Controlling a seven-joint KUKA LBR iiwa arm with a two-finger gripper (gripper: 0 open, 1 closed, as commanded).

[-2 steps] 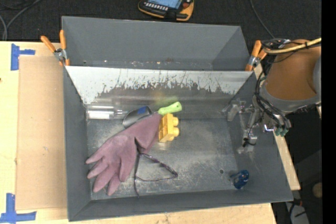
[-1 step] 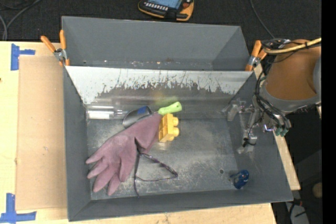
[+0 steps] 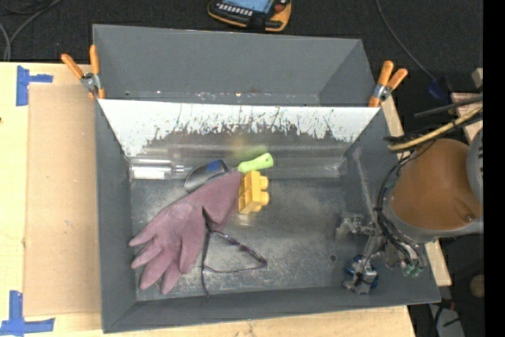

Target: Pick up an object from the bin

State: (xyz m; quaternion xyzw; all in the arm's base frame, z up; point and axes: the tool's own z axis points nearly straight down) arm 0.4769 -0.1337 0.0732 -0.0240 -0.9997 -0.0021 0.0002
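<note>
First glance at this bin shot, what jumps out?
The mauve glove sprawled across the lower-left floor of the bin catches the eye first. Just past its cuff sit a yellow block and a bright green piece, mid-bin. The gripper hangs low in the lower-right corner, apart from them.

Claw (image 3: 359,274) in near-right corner of bin (image 3: 237,67). All else left of claw. Nearest: eyeglasses (image 3: 237,255) on floor, one arm against glove (image 3: 183,237), further left, lying flat. Left and behind claw: block (image 3: 254,193) touching glove cuff; stick (image 3: 256,163) just behind block. Furthest left along back wall: tube (image 3: 156,168), with small rounded item (image 3: 205,172) between tube and stick, touching cuff.
</note>
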